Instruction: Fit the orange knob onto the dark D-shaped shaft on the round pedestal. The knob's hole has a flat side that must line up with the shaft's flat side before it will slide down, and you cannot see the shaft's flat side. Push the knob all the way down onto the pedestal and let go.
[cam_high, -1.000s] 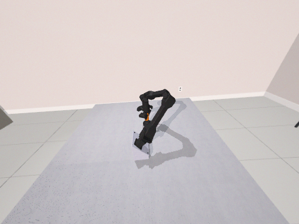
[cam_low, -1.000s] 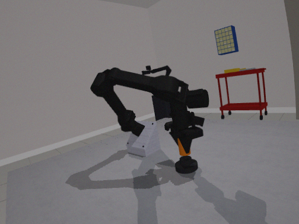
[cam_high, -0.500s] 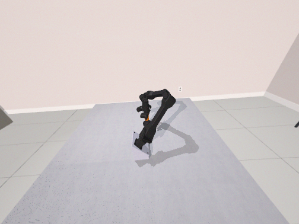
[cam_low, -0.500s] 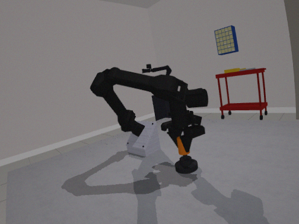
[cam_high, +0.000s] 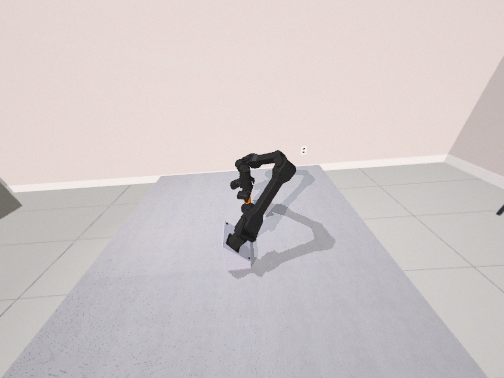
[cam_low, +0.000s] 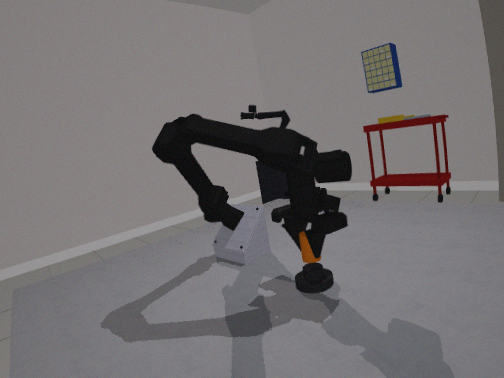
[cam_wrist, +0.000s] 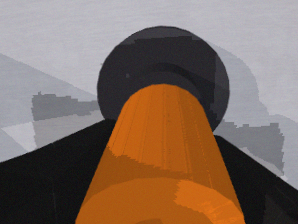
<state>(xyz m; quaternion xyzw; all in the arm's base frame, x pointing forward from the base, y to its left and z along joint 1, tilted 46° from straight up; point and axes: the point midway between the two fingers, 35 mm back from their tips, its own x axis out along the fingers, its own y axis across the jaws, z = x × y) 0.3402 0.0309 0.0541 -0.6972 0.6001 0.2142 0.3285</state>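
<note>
The orange knob (cam_high: 247, 201) (cam_low: 308, 254) (cam_wrist: 162, 135) is upright between the fingers of my gripper (cam_low: 310, 249) (cam_wrist: 161, 136), which is shut on it. The dark round pedestal (cam_low: 314, 285) (cam_wrist: 150, 45) is directly below, with its raised centre under the knob. In the exterior view the knob's lower end is just above or touching that raised centre; I cannot tell which. The knob stands clear of the pedestal's wide base. The shaft does not show, and its flat side and the knob's hole are hidden.
The arm's pale angled base block (cam_high: 239, 260) (cam_low: 245, 237) stands on the grey table top (cam_high: 225, 320) (cam_low: 175, 350). Shadows of the arm fall across the table. A red cart (cam_low: 410, 181) stands beyond the table.
</note>
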